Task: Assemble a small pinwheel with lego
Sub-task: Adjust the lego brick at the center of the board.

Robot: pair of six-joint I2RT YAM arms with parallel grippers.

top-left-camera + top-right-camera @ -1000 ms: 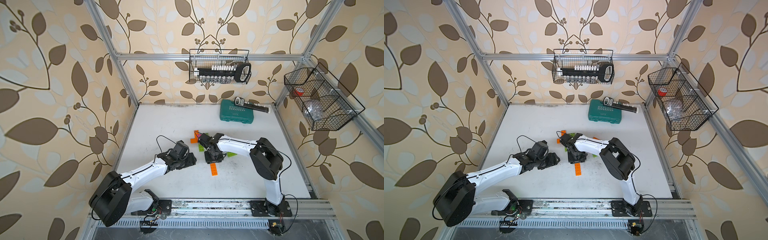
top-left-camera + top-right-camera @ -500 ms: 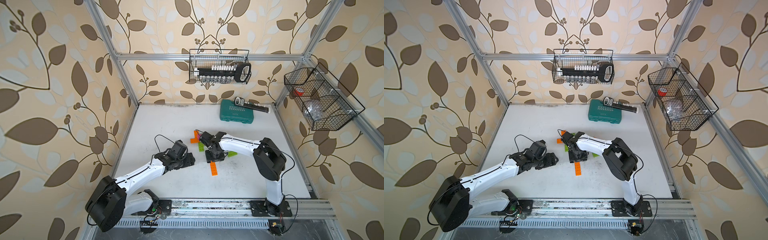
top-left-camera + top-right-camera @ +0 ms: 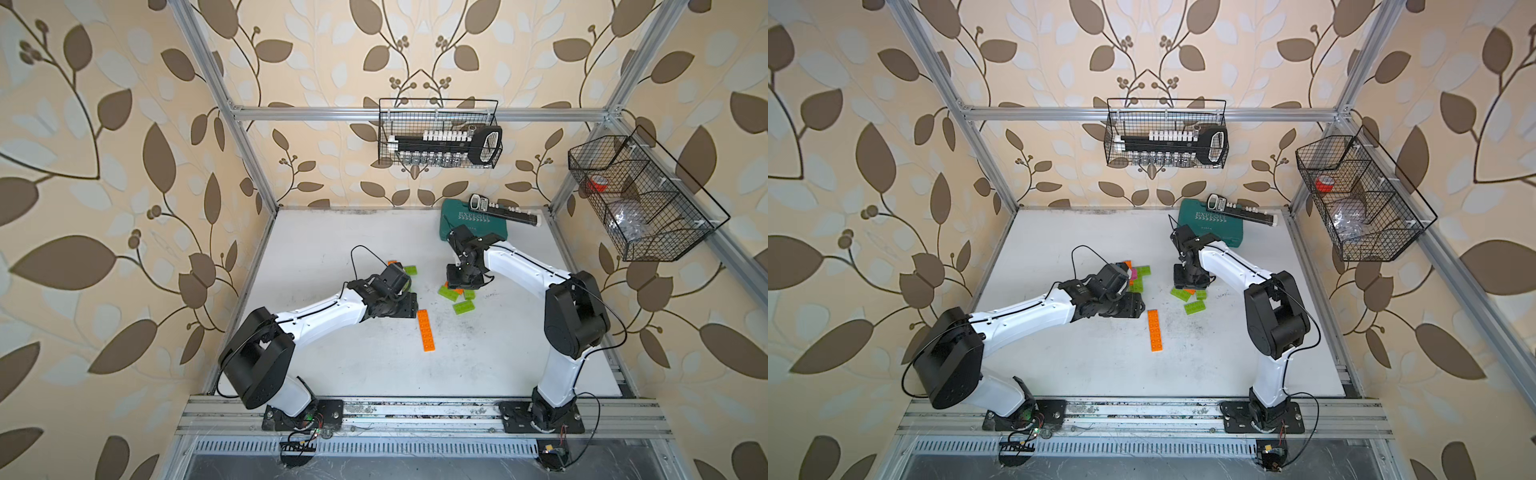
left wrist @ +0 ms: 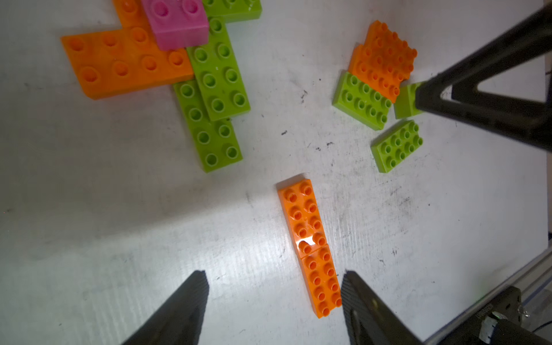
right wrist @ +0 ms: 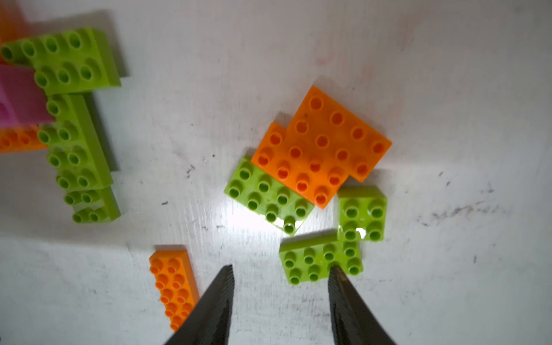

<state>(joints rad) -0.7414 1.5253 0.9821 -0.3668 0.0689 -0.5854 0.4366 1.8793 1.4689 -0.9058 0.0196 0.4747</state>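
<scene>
The lego pinwheel is lying part-built near the tabletop's middle, orange and green blades crossing under a pink brick. An orange strip and a loose cluster are waiting nearby, likely remaining work. Left jaws and right jaws are hovering spread, gripping nothing.

Leaf-patterned beige walls enclose a scuffed white tabletop; one wire basket hangs upper centre, a second basket at right.

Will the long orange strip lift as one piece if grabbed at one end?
Perhaps not: the long orange strip shows a seam midway, likely two butted bricks that may part. Flat, glossy hard plastic: pushed, it should slide, not tip.
</scene>
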